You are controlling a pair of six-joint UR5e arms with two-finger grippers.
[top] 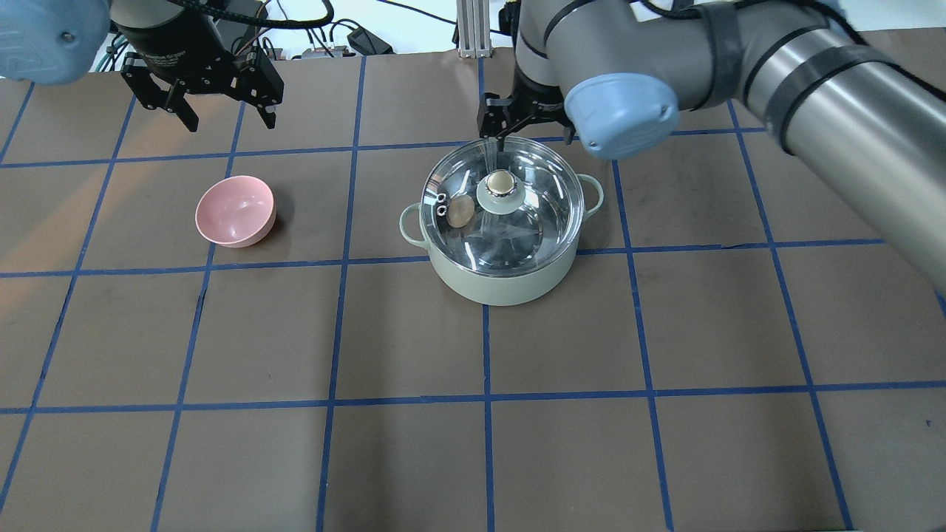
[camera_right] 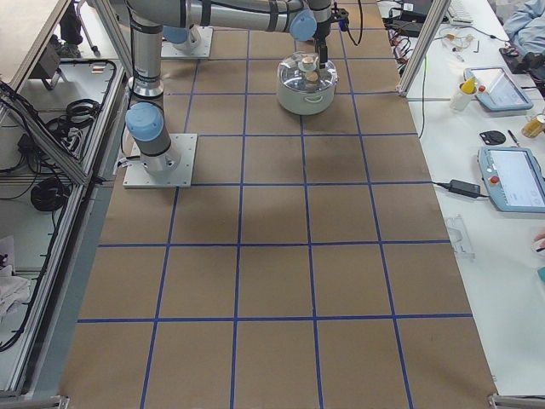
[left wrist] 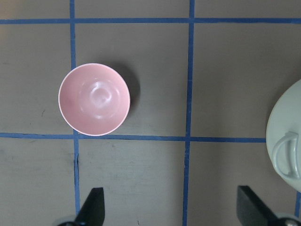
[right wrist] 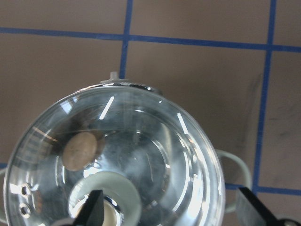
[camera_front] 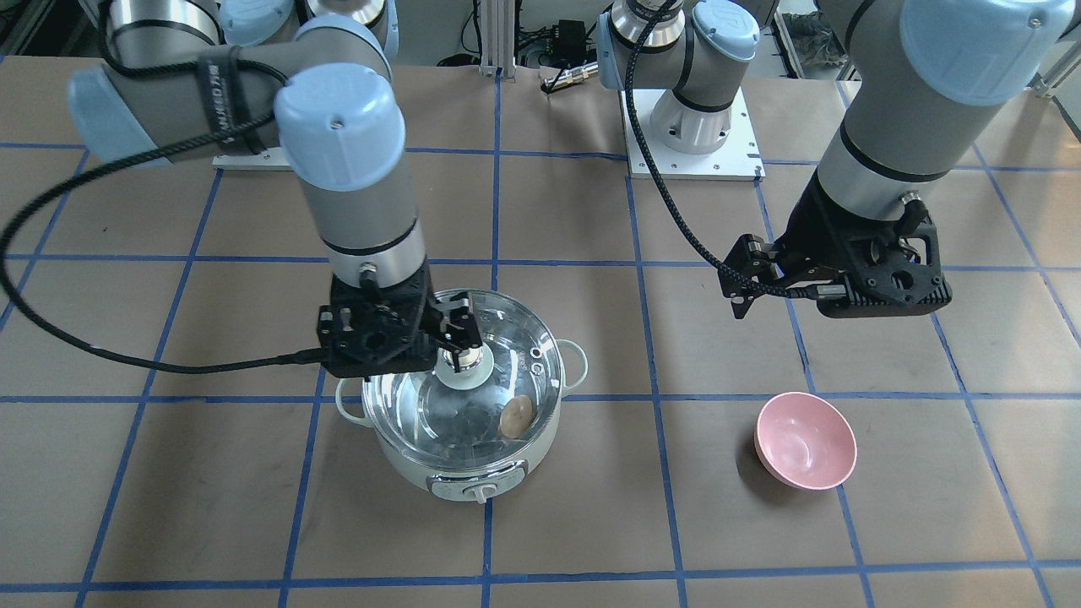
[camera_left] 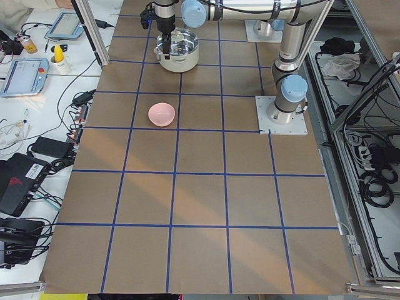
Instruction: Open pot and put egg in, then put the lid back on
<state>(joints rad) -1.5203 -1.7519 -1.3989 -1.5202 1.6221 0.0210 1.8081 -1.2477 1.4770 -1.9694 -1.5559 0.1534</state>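
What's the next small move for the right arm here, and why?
Probably raise the right gripper up and away to the side, clear of the knob: its jaws stand open, the lid sits on the pot, and the egg lies inside, so the task looks done.

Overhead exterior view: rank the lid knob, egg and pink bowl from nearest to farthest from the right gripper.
From the right gripper:
1. Lid knob, closest, at the centre of the pot.
2. Egg, under the glass lid, left of the knob.
3. Pink bowl, far out on the left.
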